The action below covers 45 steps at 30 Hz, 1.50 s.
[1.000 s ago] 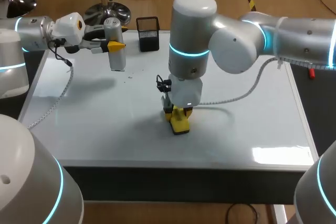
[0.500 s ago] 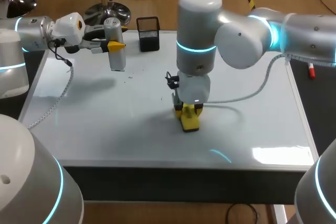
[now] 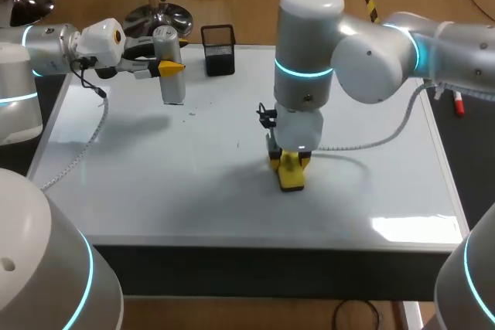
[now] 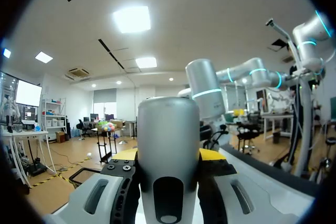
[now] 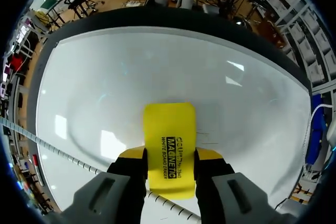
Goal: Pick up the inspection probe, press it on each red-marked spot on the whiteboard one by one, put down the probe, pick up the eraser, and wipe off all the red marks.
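the yellow slab-shaped eraser (image 5: 169, 129) is being pinched on its long sides by the right gripper (image 5: 169, 157) and pressed flat on the glossy whiteboard (image 3: 155, 183) near its middle, apparently so that marks are being wiped; no red is being made out. the smooth grey cylindrical probe (image 4: 168, 129) is being clamped upright by the left gripper (image 3: 172, 68) over the far left corner, likely parked clear, beside a black mesh cup (image 3: 218, 49).

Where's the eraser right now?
In the head view the eraser is near the whiteboard's middle, slightly right, gripped in the right claw and pressed down on the surface.
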Motion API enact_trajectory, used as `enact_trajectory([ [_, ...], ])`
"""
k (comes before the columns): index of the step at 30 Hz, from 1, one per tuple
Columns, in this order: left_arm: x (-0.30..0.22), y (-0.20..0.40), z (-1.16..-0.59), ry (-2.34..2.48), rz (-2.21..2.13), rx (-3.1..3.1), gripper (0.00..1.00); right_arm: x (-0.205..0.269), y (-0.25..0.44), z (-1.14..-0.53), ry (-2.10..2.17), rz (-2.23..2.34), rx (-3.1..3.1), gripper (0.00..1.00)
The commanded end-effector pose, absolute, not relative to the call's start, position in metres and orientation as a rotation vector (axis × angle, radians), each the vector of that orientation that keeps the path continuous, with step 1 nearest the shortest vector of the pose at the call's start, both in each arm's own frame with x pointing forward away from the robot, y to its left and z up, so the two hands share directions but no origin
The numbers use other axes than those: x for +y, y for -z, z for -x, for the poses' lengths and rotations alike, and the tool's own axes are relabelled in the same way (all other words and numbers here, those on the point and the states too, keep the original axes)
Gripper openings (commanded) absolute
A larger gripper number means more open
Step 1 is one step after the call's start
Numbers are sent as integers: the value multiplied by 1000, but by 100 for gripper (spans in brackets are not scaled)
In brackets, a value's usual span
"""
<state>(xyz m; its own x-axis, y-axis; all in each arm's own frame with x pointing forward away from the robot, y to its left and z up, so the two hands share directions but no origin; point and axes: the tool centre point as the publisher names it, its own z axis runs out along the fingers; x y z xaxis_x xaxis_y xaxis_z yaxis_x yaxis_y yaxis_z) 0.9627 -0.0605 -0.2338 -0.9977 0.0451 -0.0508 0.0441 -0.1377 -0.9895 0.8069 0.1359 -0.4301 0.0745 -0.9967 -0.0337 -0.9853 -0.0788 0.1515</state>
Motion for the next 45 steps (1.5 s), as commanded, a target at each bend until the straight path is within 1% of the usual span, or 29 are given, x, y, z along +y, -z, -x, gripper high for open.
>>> enact_trajectory([
  [1, -61, 233, -962, -2369, 107, -2063, 0, 123, 413, -809, 164, -2255, -2079, 0],
  [6, -61, 233, -962, -2369, 107, -2063, 0, 109, 395, -821, 107, -2253, -2086, 0],
  [15, -61, 233, -962, -2369, 107, -2063, 0, 85, 387, -836, 73, -2217, -2117, 0],
  [22, -61, 233, -962, -2369, 107, -2063, 0, 64, 379, -868, 62, -2208, -2150, 0],
  [32, -61, 233, -962, -2369, 107, -2063, 0, 37, 378, -938, 60, -2190, -2145, 0],
  [40, -61, 233, -962, -2369, 107, -2063, 0, 19, 376, -1011, 82, -2156, -2151, 0],
  [45, -61, 233, -962, -2369, 107, -2063, 0, 19, 368, -1055, 94, -2158, -2155, 0],
])
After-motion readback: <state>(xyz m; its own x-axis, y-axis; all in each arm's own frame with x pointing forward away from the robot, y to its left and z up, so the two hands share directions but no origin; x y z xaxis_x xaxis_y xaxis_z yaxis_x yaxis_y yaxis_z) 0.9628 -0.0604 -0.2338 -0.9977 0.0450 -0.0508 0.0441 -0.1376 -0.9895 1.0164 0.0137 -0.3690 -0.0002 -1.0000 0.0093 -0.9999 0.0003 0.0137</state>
